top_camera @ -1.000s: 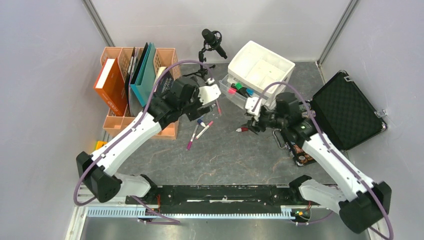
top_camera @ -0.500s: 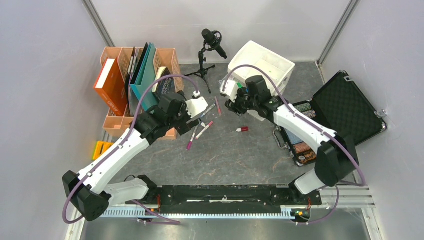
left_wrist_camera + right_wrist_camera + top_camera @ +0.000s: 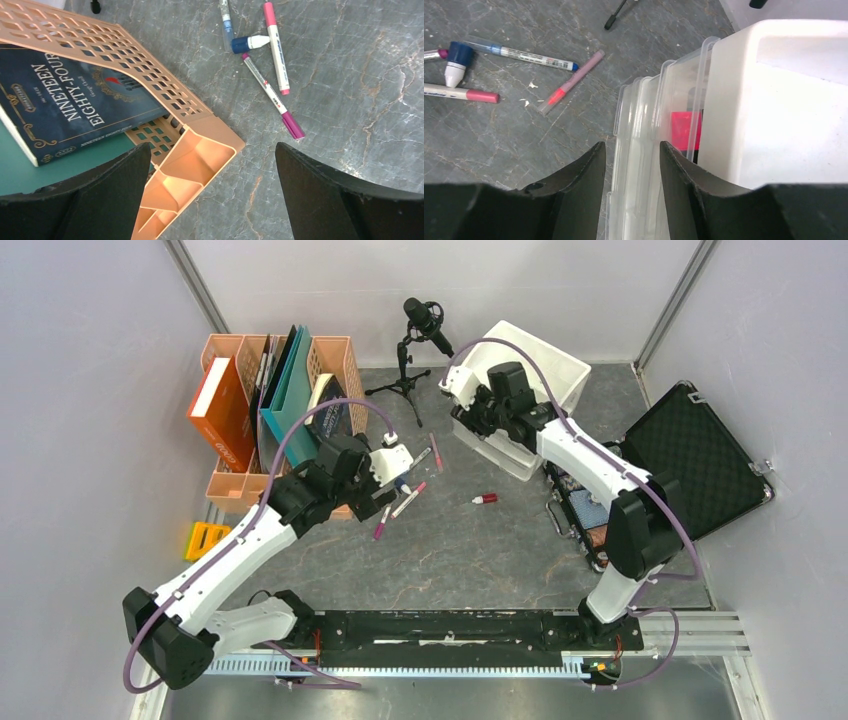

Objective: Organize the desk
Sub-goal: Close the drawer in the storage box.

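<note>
**Top view.** The dark grey stone-patterned worktop (image 3: 450,560) fills the bay between the grey walls, with loose items lying across its middle. The left pincer (image 3: 388,472) hangs over a scatter of pink and blue marker pens (image 3: 408,498), beside the peach lattice plastic file rack (image 3: 335,360). The right pincer (image 3: 462,408) is at the front of the white plastic drawer unit (image 3: 530,365). A small red-capped piece (image 3: 484,499) lies alone, well apart from both.

**Left wrist view.** The jaws are spread wide, with nothing between them. The rack's corner sits directly under the gap, and a dark blue hardback book (image 3: 75,107) lies inside the rack.
- A straight descent would likely land a finger on the rack, not on the magenta-tipped white pen (image 3: 272,97).
- The pens lie touching one another, so a grab may drag a neighbour or roll one away.

**Right wrist view.** The jaws are about half closed and straddle the lip of the clear plastic drawer (image 3: 639,125). Whether they actually pinch it cannot be told.
- The thin, slick lip could slip free.
- An off-axis push or pull could jam the drawer, or shift the probably light unit across the worktop.
</note>
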Tool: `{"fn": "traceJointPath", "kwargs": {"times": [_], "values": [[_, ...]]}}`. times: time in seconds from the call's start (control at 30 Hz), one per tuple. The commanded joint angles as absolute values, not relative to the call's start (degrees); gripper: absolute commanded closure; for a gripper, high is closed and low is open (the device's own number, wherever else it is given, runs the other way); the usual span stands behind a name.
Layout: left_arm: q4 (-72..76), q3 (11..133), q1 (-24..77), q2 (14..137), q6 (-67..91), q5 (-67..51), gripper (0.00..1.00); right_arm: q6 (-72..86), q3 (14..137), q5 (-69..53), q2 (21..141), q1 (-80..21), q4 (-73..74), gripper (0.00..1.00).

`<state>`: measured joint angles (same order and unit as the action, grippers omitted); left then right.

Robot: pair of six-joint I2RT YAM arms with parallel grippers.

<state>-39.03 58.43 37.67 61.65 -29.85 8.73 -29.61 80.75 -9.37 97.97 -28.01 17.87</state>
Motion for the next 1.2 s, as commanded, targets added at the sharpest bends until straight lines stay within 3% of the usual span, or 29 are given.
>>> {"fn": "traceJointPath", "kwargs": {"times": [0.0,0.7,1.03,1.17], "values": [[-36.64,57.07,37.44,60.59,-25.67,5.93,0.00,-30.47,85.77,-6.31,99.35,-27.20,19.19,0.50],[-30.98,61.83,37.44,67.91,-18.07,1.35,0.00,-39.98,83.63,-5.09,96.24,-24.41,30.44,0.50],[-19.21,64.94,37.44,75.87,-4.04,-2.02,0.00,-38.25,84.21,-5.10,91.09,-24.29,33.91,0.48],[-12.66,66.54,36.93,80.08,4.59,-5.28,0.00,-36.87,84.30,-5.60,87.26,-24.30,34.45,0.44]]}}
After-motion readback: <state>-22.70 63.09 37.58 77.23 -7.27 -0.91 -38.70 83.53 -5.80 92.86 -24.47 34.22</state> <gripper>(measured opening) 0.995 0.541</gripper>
